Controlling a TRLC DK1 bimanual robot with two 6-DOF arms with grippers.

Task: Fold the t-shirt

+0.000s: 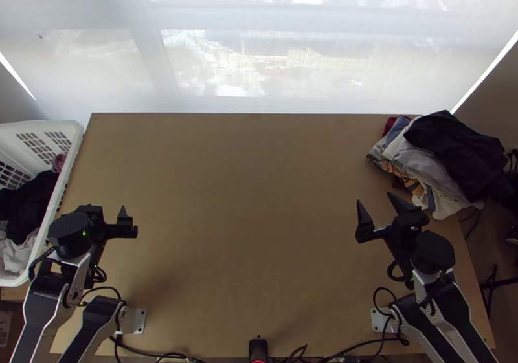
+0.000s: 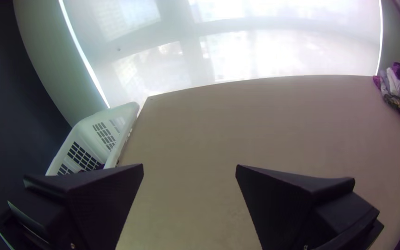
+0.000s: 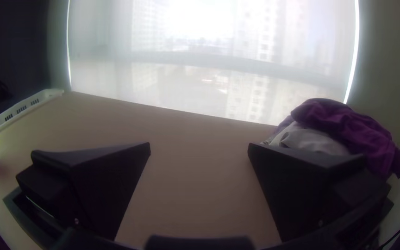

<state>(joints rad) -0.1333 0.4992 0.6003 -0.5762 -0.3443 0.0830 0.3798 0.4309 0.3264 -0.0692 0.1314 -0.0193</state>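
Observation:
My left gripper (image 1: 109, 215) is over the table's left side near the basket; in the left wrist view the left gripper (image 2: 189, 169) is open with nothing between its fingers. My right gripper (image 1: 377, 206) is over the table's right side, just left of a clothes pile; in the right wrist view the right gripper (image 3: 199, 147) is open too, holding nothing. The pile lies bunched at the table's back right, a dark cloth (image 1: 453, 144) on top of white and coloured ones (image 1: 421, 164). I cannot tell which piece is a t-shirt.
A white basket (image 1: 72, 144) with dark and pale clothes (image 1: 32, 201) inside stands at the table's left edge. The wooden table (image 1: 246, 201) spreads between the arms. Cables (image 1: 362, 345) run along its near edge, and a pale blind (image 1: 259, 59) hangs behind it.

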